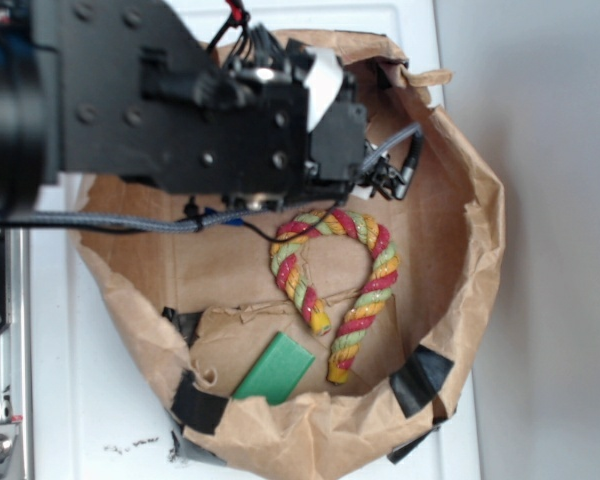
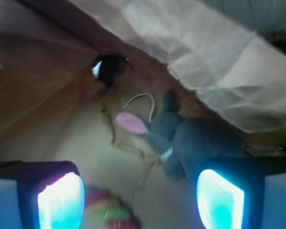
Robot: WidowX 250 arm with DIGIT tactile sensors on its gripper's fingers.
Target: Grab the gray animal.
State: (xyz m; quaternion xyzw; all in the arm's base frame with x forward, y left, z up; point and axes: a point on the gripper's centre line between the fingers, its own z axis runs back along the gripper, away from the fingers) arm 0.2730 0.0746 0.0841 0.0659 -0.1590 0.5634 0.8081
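A white surface (image 1: pixel 100 400) carries everything, with a plain pale gray wall or panel (image 1: pixel 550 120) along the right side in the exterior view. A metal rail (image 1: pixel 2 380) runs down the left edge, and a few dark specks lie on the white near the bottom.

On the surface sits a wide brown paper bag (image 1: pixel 480 250), its rim rolled down and torn in places, patched with pieces of black tape (image 1: pixel 420 378). Inside it lies a striped red, yellow and green rope toy (image 1: pixel 365 290), bent into a horseshoe with both ends pointing toward the bottom of the picture. Just beside its left end lies a flat green block (image 1: pixel 275 368), near the bag's lower wall. A crumpled paper edge runs across the bag floor near them.

The black robot arm (image 1: pixel 160 100) covers the upper left of the bag, so the gray mouse is hidden in the exterior view. In the wrist view the gray mouse (image 2: pixel 190 140) lies on the bag floor close against the paper wall, its pink ear (image 2: pixel 131 123) toward the left and a thin pale cord (image 2: pixel 142 100) looping above it. The hand (image 2: pixel 140 198) hangs over the floor with its two fingers (image 2: pixel 61 200) spread wide apart; the right finger overlaps the mouse's rear in the picture, and contact cannot be told. The rope toy shows as a blur between the fingers.
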